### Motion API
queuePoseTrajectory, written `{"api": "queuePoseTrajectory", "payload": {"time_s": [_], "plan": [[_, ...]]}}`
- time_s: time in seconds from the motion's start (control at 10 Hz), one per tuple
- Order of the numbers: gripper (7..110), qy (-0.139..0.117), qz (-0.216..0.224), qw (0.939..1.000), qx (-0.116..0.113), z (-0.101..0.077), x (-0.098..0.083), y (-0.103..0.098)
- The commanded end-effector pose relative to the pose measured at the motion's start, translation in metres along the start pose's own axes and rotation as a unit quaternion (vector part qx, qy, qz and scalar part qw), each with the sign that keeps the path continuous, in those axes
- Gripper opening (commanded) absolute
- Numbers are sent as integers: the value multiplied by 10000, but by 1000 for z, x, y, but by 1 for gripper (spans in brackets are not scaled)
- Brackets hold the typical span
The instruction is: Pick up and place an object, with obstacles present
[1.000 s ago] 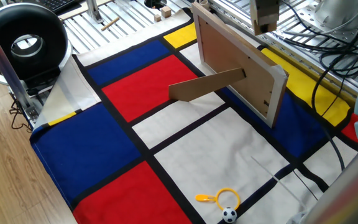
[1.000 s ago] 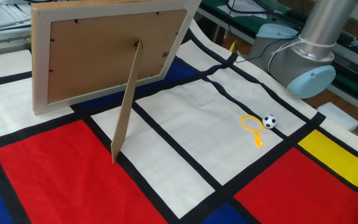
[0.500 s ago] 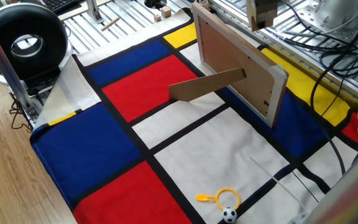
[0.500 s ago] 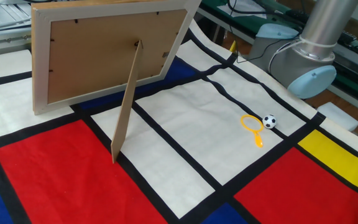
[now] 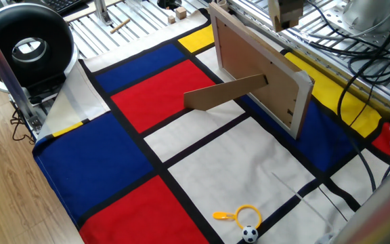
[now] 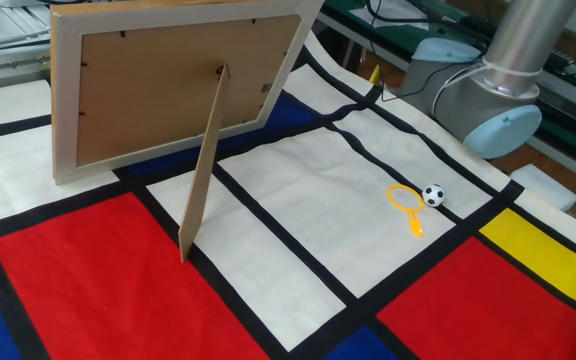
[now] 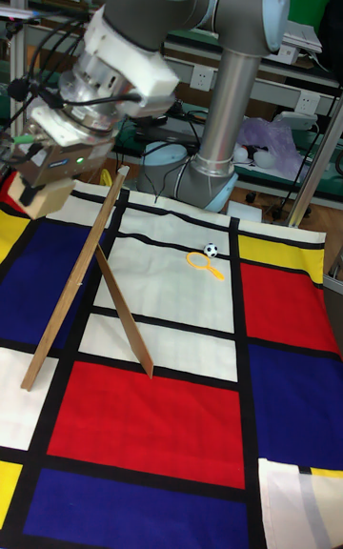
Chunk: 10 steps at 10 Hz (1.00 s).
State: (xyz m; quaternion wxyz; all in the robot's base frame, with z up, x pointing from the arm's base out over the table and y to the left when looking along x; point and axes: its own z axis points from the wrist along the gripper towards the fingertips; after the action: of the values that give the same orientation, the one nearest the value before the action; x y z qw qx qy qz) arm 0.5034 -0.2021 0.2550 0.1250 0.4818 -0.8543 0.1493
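While the large pale-wood picture frame [image 5: 259, 71] with its brown board back is standing on its flat prop leg [image 6: 203, 165] across the colour-block cloth [image 5: 202, 163], I am seeing the gripper [image 7: 40, 189] hanging behind it, clenched on the small light-brown wooden cube [image 7: 48, 197]. The yellow plastic ring [image 6: 405, 199] and tiny toy football [image 6: 434, 195] are lying well apart from the frame. The tall fixed view and one more fixed view are showing me the cube in the fingers; the other fixed view is hiding it behind the frame.

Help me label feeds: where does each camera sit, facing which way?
One fixed view: high, behind the frame, looking down; only hand shows.
Other fixed view: low, behind frame, facing arm base.
Tall fixed view: opposite the arm, frame edge-on; whole arm, hand gripping cube.
All share frame, ring, ball.
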Motion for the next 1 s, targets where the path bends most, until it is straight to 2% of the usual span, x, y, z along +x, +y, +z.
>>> {"api": "queuePoseTrajectory", "payload": {"time_s": [0.0, 0.1, 0.2, 0.4, 0.5, 0.6, 0.7, 0.8, 0.9], "plan": [[7, -51, 79, 9993, -366, -43, -24, 24], [7, -68, 165, 9989, -423, -53, -33, 31], [7, -203, 305, 9978, -558, -61, -48, 44], [7, -167, 742, 9950, -640, -77, -66, 66], [7, -330, 980, 9906, -900, -85, -84, 84], [7, -613, 1248, 9827, -1223, -94, -107, 103], [7, -1087, 1609, 9658, -1717, -104, -142, 128], [7, -1298, 1832, 9547, -1951, -107, -163, 140], [7, -1188, 1857, 9577, -1851, -94, -165, 141]]}}
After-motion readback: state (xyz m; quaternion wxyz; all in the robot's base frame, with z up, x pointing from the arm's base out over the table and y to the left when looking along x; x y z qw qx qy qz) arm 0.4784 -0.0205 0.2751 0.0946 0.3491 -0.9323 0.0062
